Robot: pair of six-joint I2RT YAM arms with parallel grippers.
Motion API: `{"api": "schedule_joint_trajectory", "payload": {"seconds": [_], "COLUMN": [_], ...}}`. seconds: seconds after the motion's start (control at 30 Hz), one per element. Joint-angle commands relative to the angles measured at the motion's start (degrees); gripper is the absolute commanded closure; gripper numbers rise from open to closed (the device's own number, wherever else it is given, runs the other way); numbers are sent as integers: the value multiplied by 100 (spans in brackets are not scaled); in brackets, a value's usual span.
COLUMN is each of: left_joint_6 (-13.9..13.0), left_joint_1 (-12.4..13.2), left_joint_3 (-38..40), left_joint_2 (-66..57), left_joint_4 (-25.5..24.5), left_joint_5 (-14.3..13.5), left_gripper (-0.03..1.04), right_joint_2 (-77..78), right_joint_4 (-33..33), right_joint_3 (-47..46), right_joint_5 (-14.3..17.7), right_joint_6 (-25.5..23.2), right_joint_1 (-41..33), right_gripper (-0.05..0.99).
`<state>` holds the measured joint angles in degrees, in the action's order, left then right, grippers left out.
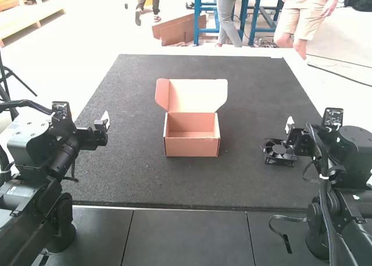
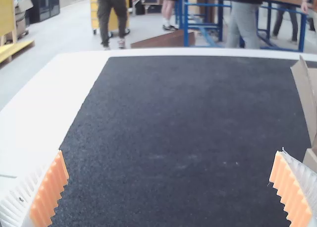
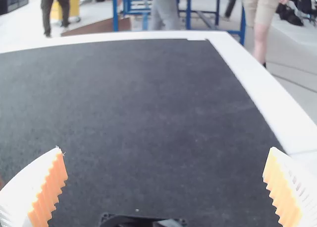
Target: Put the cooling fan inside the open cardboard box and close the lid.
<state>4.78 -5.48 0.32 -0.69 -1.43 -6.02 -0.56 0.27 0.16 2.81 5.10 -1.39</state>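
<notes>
The fan lies at 3 o'clock of the open box, beside the right gripper; the left gripper is at 9 o'clock. Both jaws are spread.

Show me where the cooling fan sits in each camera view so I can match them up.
High view: the cooling fan sits on the black mat, to the right of the cardboard box.
Left wrist view: bare mat and the box's raised flap; the fan is on the box's other side.
Right wrist view: the fan's edge peeks in between the open fingers.
Shared landmark: the black mat.
</notes>
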Motion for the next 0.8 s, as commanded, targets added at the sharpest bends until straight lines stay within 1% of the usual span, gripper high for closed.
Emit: {"api": "schedule_joint_trajectory", "payload": {"seconds": [0.0,0.2,0.27,0.33,0.4,0.47,0.57,0.67,0.77], "left_joint_6": [-29,-21,-29,-29,-82,-144,-170,-196,-223], "left_joint_1": [20,3,3,3,3,3,11,29,-6], "left_joint_3": [-40,-40,-32,-32,-32,-32,-40,12,285], "left_joint_2": [78,69,69,69,69,78,69,69,42], "left_joint_4": [90,108,205,354,600,1057,1672,2112,2129], "left_joint_5": [-22,-22,-22,-13,-13,-13,13,75,48], "left_gripper": [4,4,4,4,4,4,4,4,4], "right_joint_2": [73,73,73,73,73,73,82,56,-76], "right_joint_4": [-19,-10,25,307,834,1335,1871,1924,1933], "right_joint_3": [-16,-16,-16,-16,-16,-16,19,274,572], "right_joint_5": [-254,-254,-254,-246,-202,-184,-228,-334,-448], "right_joint_6": [-62,-71,-71,-124,-212,-212,-203,-203,-194], "right_joint_1": [68,68,77,68,77,68,60,68,68], "right_gripper": [2,2,2,2,2,2,2,2,2]}}
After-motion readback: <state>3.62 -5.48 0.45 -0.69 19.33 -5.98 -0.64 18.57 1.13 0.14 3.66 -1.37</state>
